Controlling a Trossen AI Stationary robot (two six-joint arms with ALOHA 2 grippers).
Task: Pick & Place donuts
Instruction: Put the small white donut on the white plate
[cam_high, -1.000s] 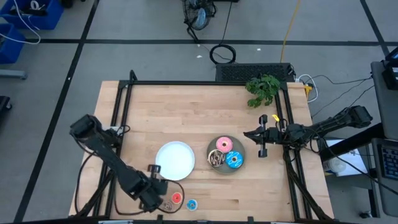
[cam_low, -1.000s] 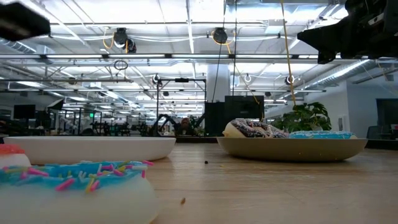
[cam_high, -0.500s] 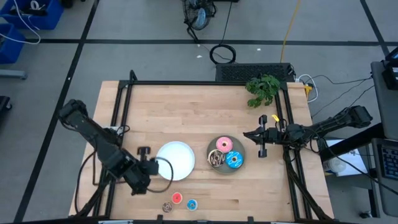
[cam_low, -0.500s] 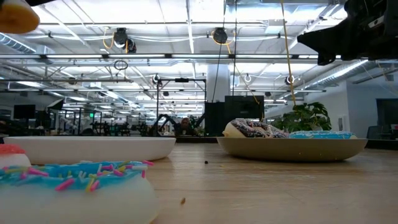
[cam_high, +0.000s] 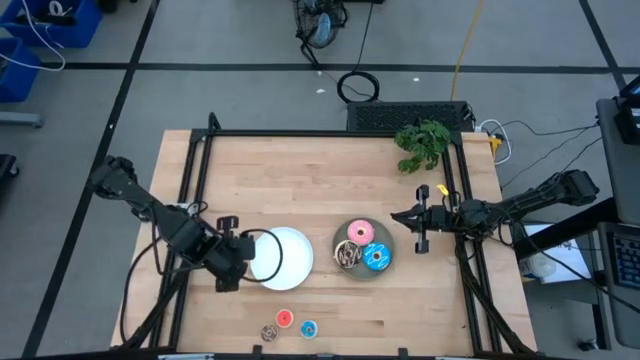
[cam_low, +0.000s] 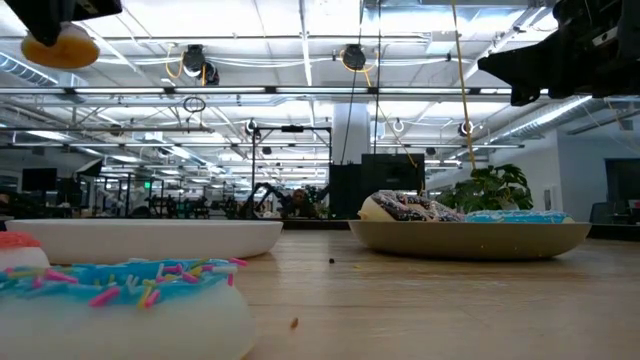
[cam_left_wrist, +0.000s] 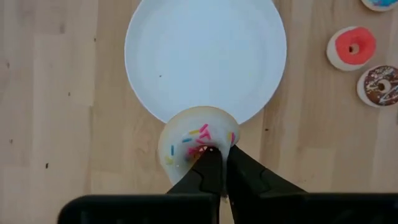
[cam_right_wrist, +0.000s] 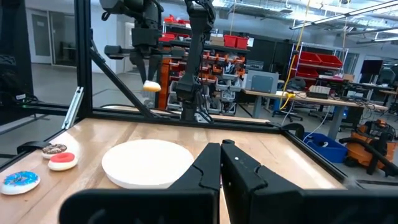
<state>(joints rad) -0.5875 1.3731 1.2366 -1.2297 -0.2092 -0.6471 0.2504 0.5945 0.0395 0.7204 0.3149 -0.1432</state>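
Left gripper (cam_left_wrist: 217, 163) raised at the left edge of the white plate (cam_left_wrist: 205, 56), jaws closed on a tiny white-pink sprinkled donut (cam_left_wrist: 194, 142), red donut (cam_left_wrist: 351, 48) and brown donut (cam_left_wrist: 379, 86) on the table beside the plate, right gripper (cam_high: 420, 229) beside the grey plate (cam_high: 386, 238), jaws closed, holding nothing.

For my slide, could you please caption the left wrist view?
Left gripper carries a white sprinkled donut above the white plate's edge.

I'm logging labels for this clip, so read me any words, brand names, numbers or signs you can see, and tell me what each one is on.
None can be read.
White plate, grey plate, donuts and wooden table: no print shows.
Left gripper and right gripper: no markings show.
Shelves and bins in the room behind: too small to read.
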